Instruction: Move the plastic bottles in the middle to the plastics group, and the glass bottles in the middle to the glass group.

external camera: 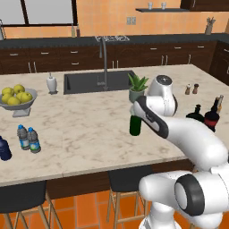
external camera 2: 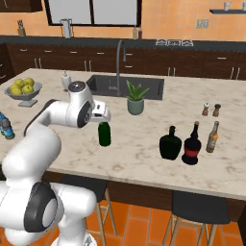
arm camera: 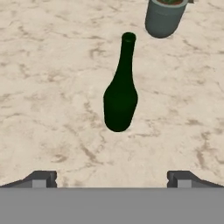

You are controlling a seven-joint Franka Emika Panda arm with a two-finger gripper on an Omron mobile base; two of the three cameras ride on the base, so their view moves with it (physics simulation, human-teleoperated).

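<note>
The tall slim dark green glass bottle (arm camera: 120, 96) stands upright in the middle of the island counter (external camera 2: 104, 133) (external camera: 135, 126). My gripper (arm camera: 111, 179) hangs open just above and beside it (external camera 2: 103, 119), with nothing between its fingertips (arm camera: 41, 178). The squat black glass bottle (external camera 2: 170, 143) stands close beside the glass group: the red-labelled dark bottle (external camera 2: 192, 144) and the amber bottle (external camera 2: 212, 137). At the counter's left, two small clear plastic bottles (external camera: 22, 136) (external camera: 33, 140) stand together near the dark blue bottle (external camera: 4, 149).
A potted plant (external camera 2: 135, 98) stands just behind the green bottle, in front of the sink (external camera: 96, 81). A fruit bowl (external camera: 17, 99) and a soap dispenser (external camera: 52, 83) are at the back left. Salt and pepper shakers (external camera 2: 211, 109) stand behind the glass group. Stools sit under the counter's front edge.
</note>
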